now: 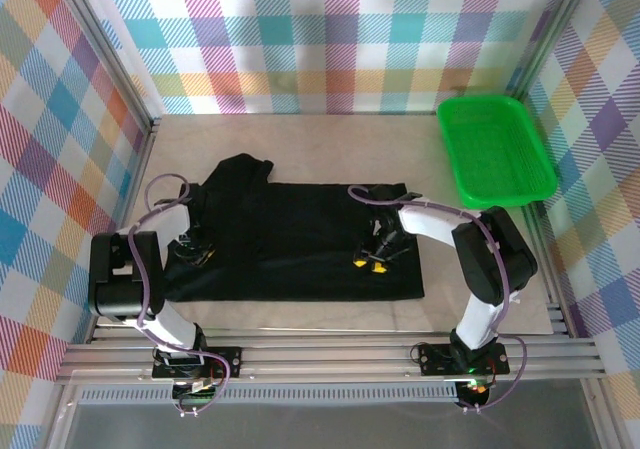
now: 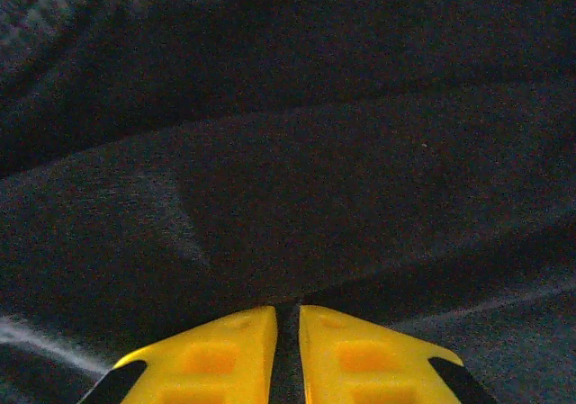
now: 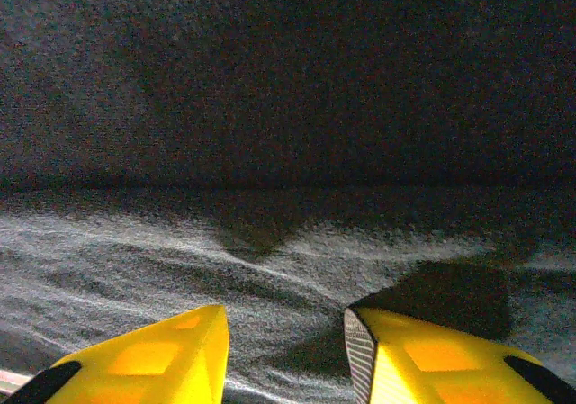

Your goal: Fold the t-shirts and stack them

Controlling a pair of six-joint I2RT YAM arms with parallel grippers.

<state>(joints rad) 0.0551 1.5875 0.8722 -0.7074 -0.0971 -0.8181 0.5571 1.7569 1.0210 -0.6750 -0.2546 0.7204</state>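
Observation:
A black t-shirt (image 1: pixel 290 234) lies spread on the table, its sleeve and collar end at the far left. My left gripper (image 1: pixel 193 253) sits low on its left part. In the left wrist view the yellow fingers (image 2: pixel 225 350) stand almost together at the left gripper (image 2: pixel 288 309), with a narrow empty gap between them. My right gripper (image 1: pixel 372 262) rests on the shirt's right part near the front hem. There the right gripper (image 3: pixel 286 312) is open, and the t-shirt (image 3: pixel 288 107) lies flat under the gap.
A bright green mesh basket (image 1: pixel 495 149) stands at the back right of the table (image 1: pixel 330 139), apart from the shirt. Checked walls close in the back and both sides. Bare table runs behind the shirt and along the front edge.

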